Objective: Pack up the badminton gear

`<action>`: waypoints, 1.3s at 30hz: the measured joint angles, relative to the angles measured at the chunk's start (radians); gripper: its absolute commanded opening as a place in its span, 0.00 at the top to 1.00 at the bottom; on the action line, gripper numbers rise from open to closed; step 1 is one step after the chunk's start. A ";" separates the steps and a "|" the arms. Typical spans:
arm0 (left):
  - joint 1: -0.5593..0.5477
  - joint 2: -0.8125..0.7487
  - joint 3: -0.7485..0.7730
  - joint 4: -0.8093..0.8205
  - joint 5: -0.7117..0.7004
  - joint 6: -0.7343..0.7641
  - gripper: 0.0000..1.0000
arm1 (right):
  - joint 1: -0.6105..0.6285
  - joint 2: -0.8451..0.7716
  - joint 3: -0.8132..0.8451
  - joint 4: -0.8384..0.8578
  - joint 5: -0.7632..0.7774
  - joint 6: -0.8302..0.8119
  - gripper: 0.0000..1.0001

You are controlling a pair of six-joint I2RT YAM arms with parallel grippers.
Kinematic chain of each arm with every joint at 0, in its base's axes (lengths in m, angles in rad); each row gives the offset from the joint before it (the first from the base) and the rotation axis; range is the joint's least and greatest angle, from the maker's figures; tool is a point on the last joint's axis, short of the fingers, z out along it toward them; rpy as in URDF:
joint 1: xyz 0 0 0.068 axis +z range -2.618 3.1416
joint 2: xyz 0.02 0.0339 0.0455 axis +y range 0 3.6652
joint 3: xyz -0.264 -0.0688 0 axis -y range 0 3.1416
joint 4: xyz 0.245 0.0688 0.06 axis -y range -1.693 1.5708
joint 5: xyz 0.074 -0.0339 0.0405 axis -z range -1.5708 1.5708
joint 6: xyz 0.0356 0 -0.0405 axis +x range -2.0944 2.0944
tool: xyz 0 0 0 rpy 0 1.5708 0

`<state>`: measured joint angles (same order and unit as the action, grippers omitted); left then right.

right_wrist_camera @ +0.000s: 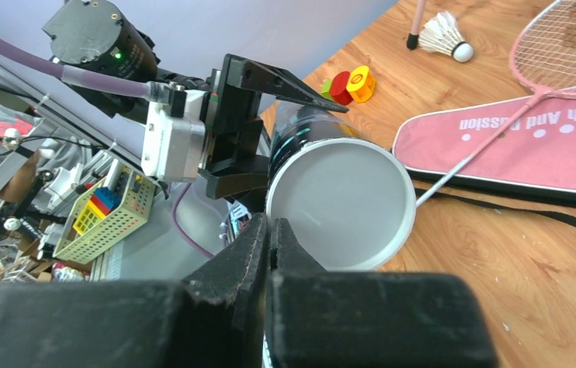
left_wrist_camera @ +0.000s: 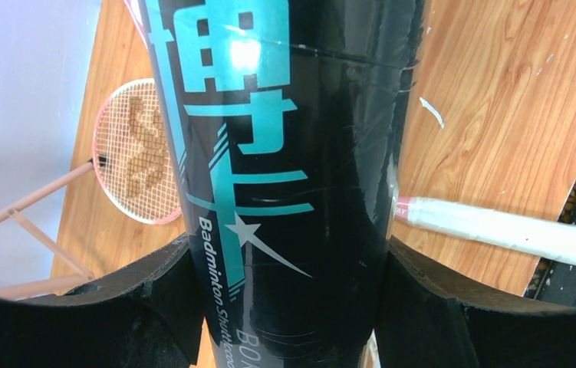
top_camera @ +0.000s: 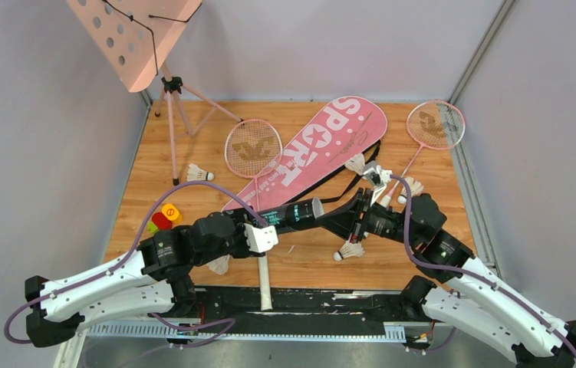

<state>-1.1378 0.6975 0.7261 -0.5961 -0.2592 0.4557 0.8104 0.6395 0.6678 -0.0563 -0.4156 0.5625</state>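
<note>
The black round tube (left_wrist_camera: 269, 153), squeezed by the left gripper (left_wrist_camera: 288, 257), could be knocked by the right gripper (right_wrist_camera: 271, 230) (shut on the rim of the tube's lid).

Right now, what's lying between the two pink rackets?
The pink SPORT bag lies flat between one racket and the other racket, shown in the top view.

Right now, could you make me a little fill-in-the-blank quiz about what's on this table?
1. The left gripper clamps the black shuttlecock ____.
2. The right gripper has its jaws ____, with the rim of the lid between them.
3. The pink racket bag is lettered ____.
Missing words: tube; shut; SPORT.
</note>
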 measured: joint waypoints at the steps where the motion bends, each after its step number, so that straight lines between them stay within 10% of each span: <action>1: 0.000 0.000 0.000 0.002 0.001 0.000 0.60 | 0.000 -0.003 0.000 -0.008 0.006 -0.002 1.00; 39: 0.001 -0.018 -0.019 -0.054 -0.072 0.011 0.59 | -0.002 -0.142 0.142 -0.216 0.193 -0.146 1.00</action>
<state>-1.1366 0.6792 0.7074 -0.6502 -0.3313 0.4671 0.8082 0.4976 0.8093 -0.2718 -0.2230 0.4164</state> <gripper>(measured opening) 0.731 0.022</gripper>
